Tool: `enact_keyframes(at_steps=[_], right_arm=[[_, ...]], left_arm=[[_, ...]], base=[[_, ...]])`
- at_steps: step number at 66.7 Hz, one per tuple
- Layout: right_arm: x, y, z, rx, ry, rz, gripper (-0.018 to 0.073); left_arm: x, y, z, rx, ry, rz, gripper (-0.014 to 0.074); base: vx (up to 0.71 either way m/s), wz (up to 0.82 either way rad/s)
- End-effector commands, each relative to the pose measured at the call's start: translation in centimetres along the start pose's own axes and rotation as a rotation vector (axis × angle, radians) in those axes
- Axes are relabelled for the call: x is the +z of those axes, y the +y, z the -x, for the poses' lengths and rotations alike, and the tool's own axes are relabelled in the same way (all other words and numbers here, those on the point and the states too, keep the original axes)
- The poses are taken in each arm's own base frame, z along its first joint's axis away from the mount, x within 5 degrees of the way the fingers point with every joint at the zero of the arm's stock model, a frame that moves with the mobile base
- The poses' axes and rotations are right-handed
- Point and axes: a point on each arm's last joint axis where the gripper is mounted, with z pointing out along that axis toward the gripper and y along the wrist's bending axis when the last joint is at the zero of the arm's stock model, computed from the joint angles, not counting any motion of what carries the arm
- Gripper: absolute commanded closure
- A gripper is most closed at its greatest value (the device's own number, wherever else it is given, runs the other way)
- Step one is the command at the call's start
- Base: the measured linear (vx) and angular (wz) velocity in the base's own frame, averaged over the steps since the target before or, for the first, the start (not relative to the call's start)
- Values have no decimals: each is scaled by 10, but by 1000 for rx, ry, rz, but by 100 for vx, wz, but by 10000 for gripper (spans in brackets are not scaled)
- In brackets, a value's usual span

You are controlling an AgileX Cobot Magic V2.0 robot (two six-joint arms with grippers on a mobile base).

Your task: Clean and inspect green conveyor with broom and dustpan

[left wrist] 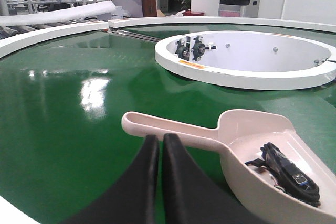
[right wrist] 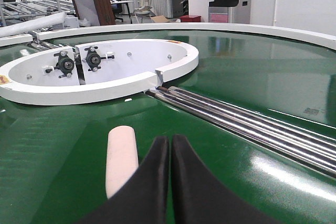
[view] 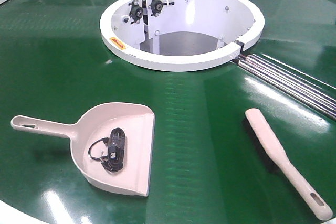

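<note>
Black bundle in dustpan — a coiled USB cable.

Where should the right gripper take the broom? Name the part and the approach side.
Grip the broom by its tapering handle near the hang hole, coming down from above: it lies flat on the green conveyor, handle end nearest the robot, bristles along the far half. The right gripper is shut; open first.

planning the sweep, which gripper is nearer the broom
Right. The right gripper hangs shut just beside the broom; the left gripper is shut over by the dustpan handle.
</note>
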Motion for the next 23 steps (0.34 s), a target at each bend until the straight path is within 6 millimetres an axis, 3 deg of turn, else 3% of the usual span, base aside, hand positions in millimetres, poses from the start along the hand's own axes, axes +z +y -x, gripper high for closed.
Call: enact_keyframes(at_steps=[1, 23], right_arm=[[0, 0, 0, -18, -67, 3, 568], [0, 0, 0, -17, -66, 3, 568]], left_arm=[[0, 0, -3, -17, -58, 2, 603], [0, 0, -3, -17, -58, 2, 603]], base=[[0, 0], [0, 0]])
